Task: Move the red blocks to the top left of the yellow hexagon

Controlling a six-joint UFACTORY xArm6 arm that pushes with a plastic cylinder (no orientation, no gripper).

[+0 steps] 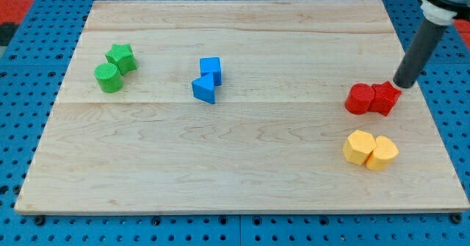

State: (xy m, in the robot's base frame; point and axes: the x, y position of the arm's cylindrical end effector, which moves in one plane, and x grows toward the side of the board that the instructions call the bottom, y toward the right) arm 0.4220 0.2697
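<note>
Two red blocks sit touching at the view's right: a rounded red block [360, 99] and a red star-like block [385, 98]. Below them are two touching yellow blocks: a yellow hexagon [359, 147] and a yellow rounded block [382, 153]. My tip [402, 85] is at the upper right edge of the red star-like block, touching or almost touching it. The dark rod rises from it toward the view's top right.
A green star-like block [121, 57] and a green cylinder [109, 78] touch at the view's upper left. A blue cube [211, 69] and a blue triangular block [205, 89] touch left of centre. The wooden board [242, 165] lies on a blue pegboard.
</note>
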